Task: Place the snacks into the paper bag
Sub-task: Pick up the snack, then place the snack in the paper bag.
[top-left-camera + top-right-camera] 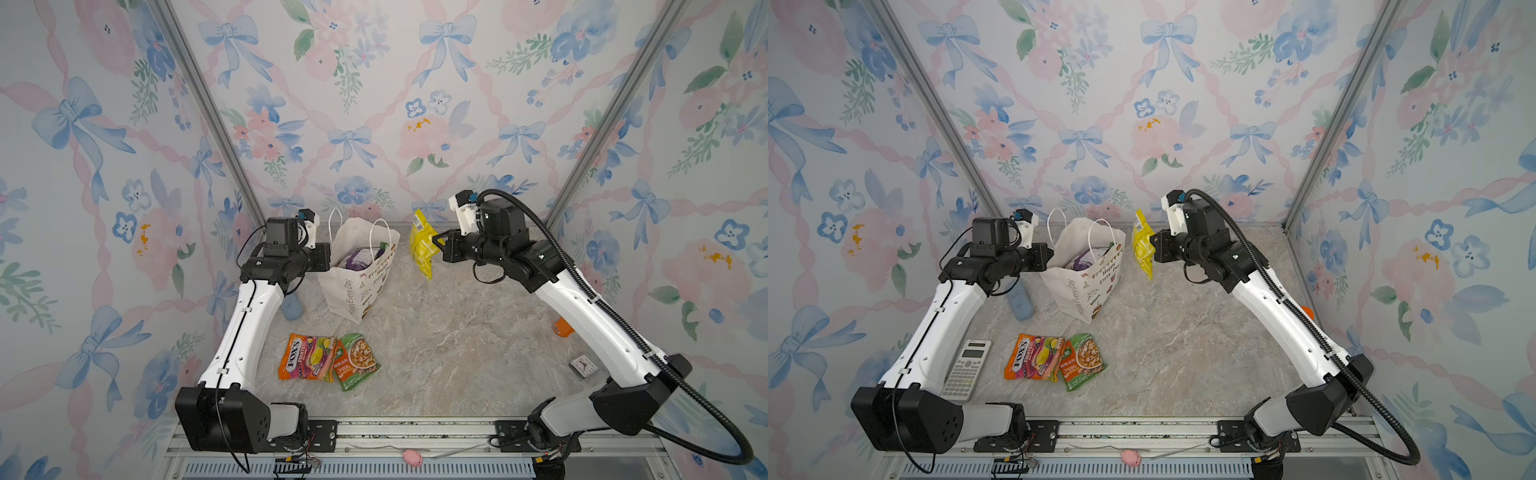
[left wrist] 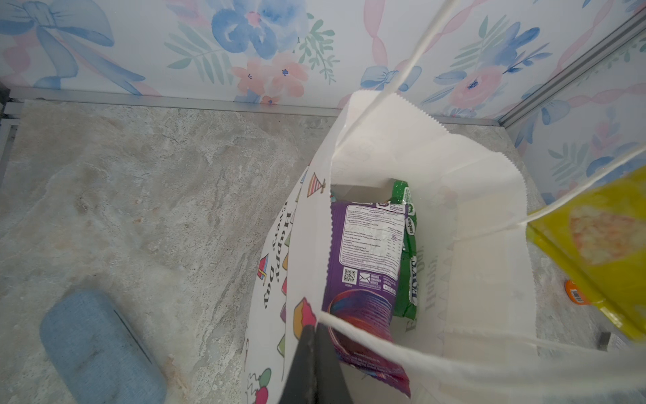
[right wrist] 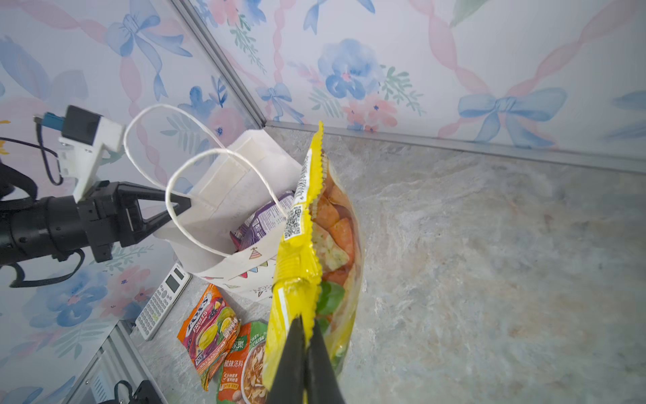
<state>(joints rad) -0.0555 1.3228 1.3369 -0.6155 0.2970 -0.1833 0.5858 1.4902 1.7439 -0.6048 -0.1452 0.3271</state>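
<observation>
Blue fabric case [image 1: 1022, 300], white calculator [image 1: 966, 369], orange bottle [image 1: 562, 326], small clock [image 1: 583, 365], marble tabletop [image 1: 457, 353]

Lab robot booth: floral wallpaper panels [image 1: 374, 83], aluminium frame [image 1: 210, 108], marble-look tabletop [image 1: 457, 353].

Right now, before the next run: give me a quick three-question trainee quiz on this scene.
1. True or false: the yellow packet is already inside the bag.
2. The left gripper is shut on: A) bag B) calculator C) blue case?
3. How many packets lie on the table outside the bag?

Key: 1 false, it hangs in the air beside the bag. 2 A. 3 two.
</observation>
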